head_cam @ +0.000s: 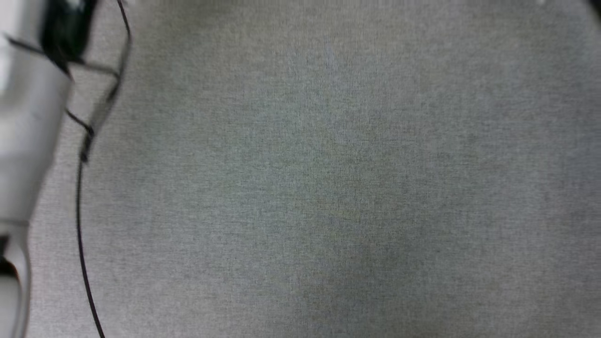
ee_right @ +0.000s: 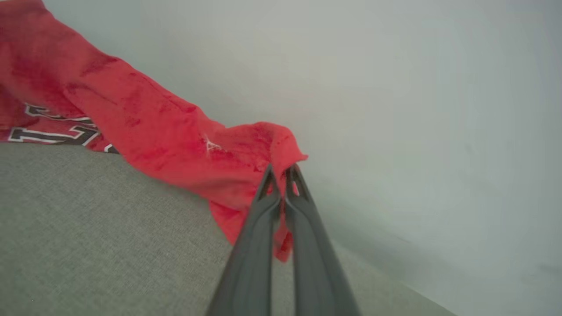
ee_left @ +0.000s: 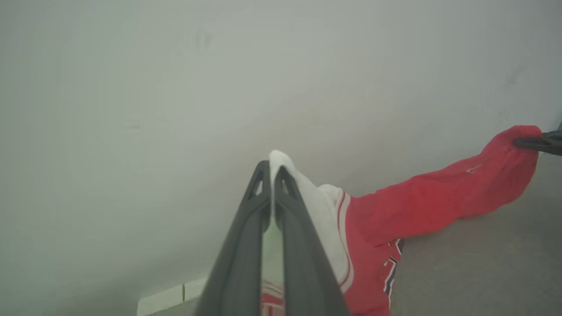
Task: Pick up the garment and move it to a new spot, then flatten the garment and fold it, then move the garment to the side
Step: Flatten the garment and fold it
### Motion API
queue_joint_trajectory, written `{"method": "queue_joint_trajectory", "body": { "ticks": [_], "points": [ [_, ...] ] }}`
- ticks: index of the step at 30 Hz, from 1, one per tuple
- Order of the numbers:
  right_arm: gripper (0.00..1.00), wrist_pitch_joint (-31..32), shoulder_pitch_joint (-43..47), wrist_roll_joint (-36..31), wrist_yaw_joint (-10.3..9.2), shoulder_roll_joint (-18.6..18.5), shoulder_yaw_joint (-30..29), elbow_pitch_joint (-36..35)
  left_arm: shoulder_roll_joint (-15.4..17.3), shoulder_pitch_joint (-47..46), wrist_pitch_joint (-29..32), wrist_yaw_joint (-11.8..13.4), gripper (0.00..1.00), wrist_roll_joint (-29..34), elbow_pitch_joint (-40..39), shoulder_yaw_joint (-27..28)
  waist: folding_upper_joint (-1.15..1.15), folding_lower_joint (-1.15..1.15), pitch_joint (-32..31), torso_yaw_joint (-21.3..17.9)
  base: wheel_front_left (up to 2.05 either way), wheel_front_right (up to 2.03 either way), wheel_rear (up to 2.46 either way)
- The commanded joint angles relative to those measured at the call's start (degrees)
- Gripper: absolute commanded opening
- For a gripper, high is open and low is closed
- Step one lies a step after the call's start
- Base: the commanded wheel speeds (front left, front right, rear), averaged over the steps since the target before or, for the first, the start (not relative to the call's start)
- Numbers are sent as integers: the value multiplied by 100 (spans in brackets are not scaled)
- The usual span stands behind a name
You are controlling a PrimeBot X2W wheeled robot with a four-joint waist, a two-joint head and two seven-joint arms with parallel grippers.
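1. Your left gripper (ee_left: 271, 168) was closed tight on the white short sleeve (ee_left: 320, 210) of the red jersey-style garment (ee_left: 430, 197). A tuft of white cloth poked past the fingertips.
2. Your right gripper (ee_right: 281, 171) was clamped shut on a red edge of the same garment, far out to the right.
3. The garment hung stretched between the two grippers. Its middle, with the black white-outlined numerals (ee_right: 57, 131), hung in the air, clear of the grey woven surface (head_cam: 328, 188).
4. Judged step: carrying or spreading. You needed both arms moving together, level, with the spacing fixed so the cloth was taut without yanking.
5. The right pinch looked shallow, and a sharp tug could have slipped it.
6. On the left, the pale forearm (head_cam: 28, 131) and black cable (head_cam: 80, 244) sat close together, so the cable could have snagged.
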Motion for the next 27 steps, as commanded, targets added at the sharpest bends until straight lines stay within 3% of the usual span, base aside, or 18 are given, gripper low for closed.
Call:
{"method": "queue_joint_trajectory", "body": {
  "ticks": [1, 5, 18, 27],
  "points": [
    [0, -74, 254, 102, -4, -78, 99, -25, -10, 271, -42, 24, 0, -58, -95, -16, 0, -1, -205, 26, 0, 0, 0],
    [0, -201, 975, 407, -4, -219, 450, -134, 31, 1346, -79, 239, 0, -89, -543, -53, 0, -1, -618, 33, 0, 0, 0],
    [0, -282, 3189, 1223, -4, -962, 1334, -955, 646, 4439, 107, 852, 0, -380, -1981, -538, 0, -1, -1967, 33, 0, 0, 0],
    [0, -333, 4380, 1523, -4, -1340, 1262, -1481, 1038, 6046, 248, 1300, 0, -752, -2728, -704, 0, -1, -2682, 27, 0, 0, 0]
  ]
}}
